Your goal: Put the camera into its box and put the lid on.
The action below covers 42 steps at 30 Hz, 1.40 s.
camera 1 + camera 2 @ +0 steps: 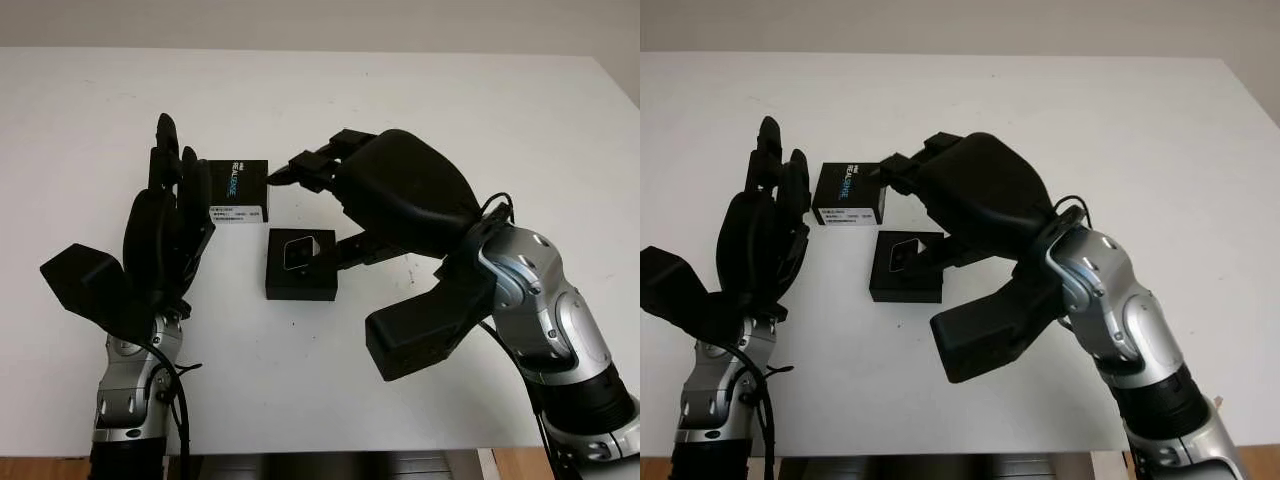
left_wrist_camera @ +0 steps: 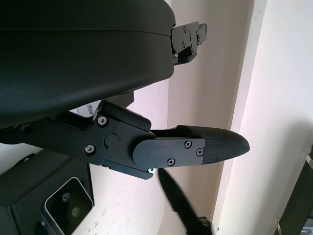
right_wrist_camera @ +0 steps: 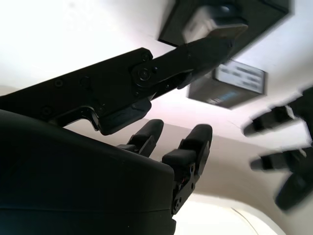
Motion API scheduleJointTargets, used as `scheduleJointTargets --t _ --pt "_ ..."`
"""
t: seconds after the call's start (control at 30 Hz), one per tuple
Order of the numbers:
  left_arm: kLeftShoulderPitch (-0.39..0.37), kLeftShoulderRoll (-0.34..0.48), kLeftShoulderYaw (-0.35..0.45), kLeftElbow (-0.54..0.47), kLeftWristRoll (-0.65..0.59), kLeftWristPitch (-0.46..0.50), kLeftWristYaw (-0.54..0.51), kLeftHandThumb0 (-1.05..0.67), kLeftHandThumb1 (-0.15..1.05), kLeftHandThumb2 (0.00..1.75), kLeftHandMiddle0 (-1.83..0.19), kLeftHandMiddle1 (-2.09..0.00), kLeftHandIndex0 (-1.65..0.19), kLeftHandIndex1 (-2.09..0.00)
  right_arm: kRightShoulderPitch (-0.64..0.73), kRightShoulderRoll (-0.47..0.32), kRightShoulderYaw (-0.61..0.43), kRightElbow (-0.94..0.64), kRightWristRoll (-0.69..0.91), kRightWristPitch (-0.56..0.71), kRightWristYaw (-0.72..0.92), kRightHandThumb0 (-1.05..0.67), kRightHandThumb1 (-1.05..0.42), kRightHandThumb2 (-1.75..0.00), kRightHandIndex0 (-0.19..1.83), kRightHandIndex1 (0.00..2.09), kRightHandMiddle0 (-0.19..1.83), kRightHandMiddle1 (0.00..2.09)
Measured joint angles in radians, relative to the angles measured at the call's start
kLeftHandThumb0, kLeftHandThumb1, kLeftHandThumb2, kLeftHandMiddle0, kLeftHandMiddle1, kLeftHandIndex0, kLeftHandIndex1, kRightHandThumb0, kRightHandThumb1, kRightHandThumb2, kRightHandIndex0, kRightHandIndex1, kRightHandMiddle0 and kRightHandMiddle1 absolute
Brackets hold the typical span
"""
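I can read "REALSENSE" in pale letters on the flat black cardboard lid (image 1: 238,190), with a white sticker along its near edge whose print is too small to make out. Just in front of it on the white table (image 1: 480,110) sits the square black box base (image 1: 301,264), and the small silver camera (image 1: 299,250) sticks up from the top of it. My left hand (image 1: 168,225) stands open just left of the lid, holding nothing. My right hand (image 1: 385,190) is open too, its fingertips (image 1: 290,166) at the lid's right edge; I cannot tell whether they touch.
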Motion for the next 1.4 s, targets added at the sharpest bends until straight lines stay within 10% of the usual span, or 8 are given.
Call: scheduleJointTargets --t 0.4,0.53,0.7,1.4 --pt "0.000 -0.019 -0.014 0.005 0.024 -0.021 0.013 -0.77 1.05 0.50 0.19 0.00 0.19 0.00 0.008 0.017 0.095 0.000 -0.221 0.053 0.024 -0.89 -1.01 -0.06 0.49 0.32 0.73 0.20" --pt "0.000 -0.019 -0.015 0.009 0.025 -0.030 0.013 -0.75 1.05 0.51 0.19 0.00 0.19 0.00 0.011 0.034 0.110 0.002 -0.250 0.056 0.004 -0.88 -1.03 -0.06 0.53 0.31 0.39 1.05" --pt "0.001 -0.019 -0.019 0.009 0.035 -0.027 0.021 -0.75 1.05 0.51 0.19 0.00 0.19 0.00 0.011 0.051 0.112 0.002 -0.252 0.057 0.004 -0.87 -1.03 -0.05 0.53 0.33 0.29 1.29" --pt "0.002 -0.019 -0.020 0.017 0.034 -0.031 0.017 -0.75 1.05 0.50 0.19 0.00 0.19 0.00 0.006 0.059 0.150 0.088 -0.304 0.056 -0.028 -0.87 -1.03 -0.06 0.46 0.45 0.31 1.12"
